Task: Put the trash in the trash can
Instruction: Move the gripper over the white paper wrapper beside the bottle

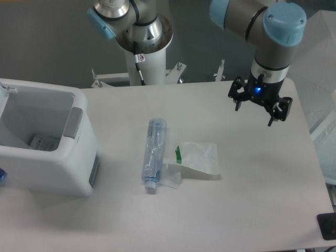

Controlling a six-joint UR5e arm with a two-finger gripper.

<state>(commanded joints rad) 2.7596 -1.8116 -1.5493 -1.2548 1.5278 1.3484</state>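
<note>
Camera view: the gripper (260,106) hangs wide and empty, apart from bottle (154,154) and bag (195,160), both outside the trash can (79,157).

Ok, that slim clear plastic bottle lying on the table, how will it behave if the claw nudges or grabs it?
The slim clear bluish plastic bottle lies on its side, so a sideways nudge would probably roll it. It looks empty and crumpled, so likely light and prone to buckle when squeezed. Its smooth wall may slip, and the see-through whitish plastic bag touching it could drag along.
</note>
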